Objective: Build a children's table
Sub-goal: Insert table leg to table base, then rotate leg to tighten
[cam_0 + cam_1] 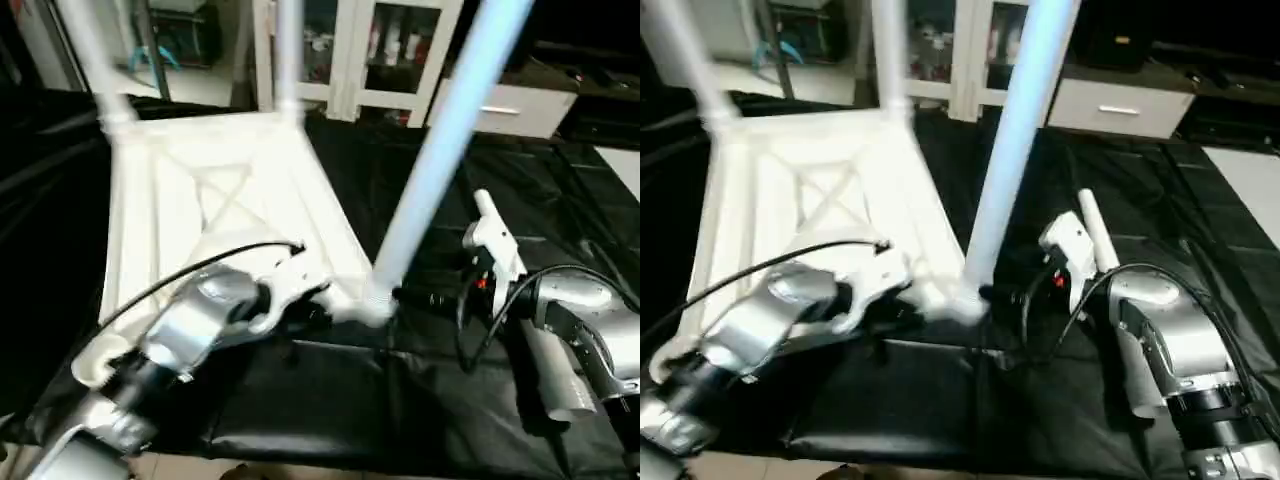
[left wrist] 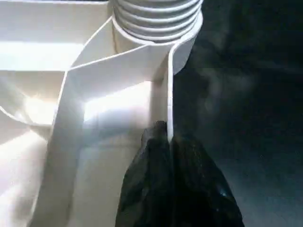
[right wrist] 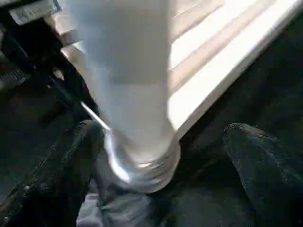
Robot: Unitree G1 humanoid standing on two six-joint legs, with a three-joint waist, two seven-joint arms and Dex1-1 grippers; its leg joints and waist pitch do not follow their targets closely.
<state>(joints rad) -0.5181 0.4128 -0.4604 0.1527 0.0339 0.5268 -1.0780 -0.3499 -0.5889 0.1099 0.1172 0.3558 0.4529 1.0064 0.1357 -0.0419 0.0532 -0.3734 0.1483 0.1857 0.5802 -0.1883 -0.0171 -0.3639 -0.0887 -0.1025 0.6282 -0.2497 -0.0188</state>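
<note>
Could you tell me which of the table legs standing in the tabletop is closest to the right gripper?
The near-corner leg, the one leaning toward the camera; the right gripper has its open fingers either side of its base, unlike the two far-corner legs.

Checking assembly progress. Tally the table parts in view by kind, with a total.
Tabletop, upside down: 1
Legs standing in corner sockets: 3 (near, far middle, far left)
Loose leg lying on the table at right: 1
Total: 5

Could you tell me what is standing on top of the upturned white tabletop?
Three white legs rise from corner sockets of the tabletop: two far ones and the near leg. The nearest left corner shows beside the left arm, and its socket is empty.
</note>
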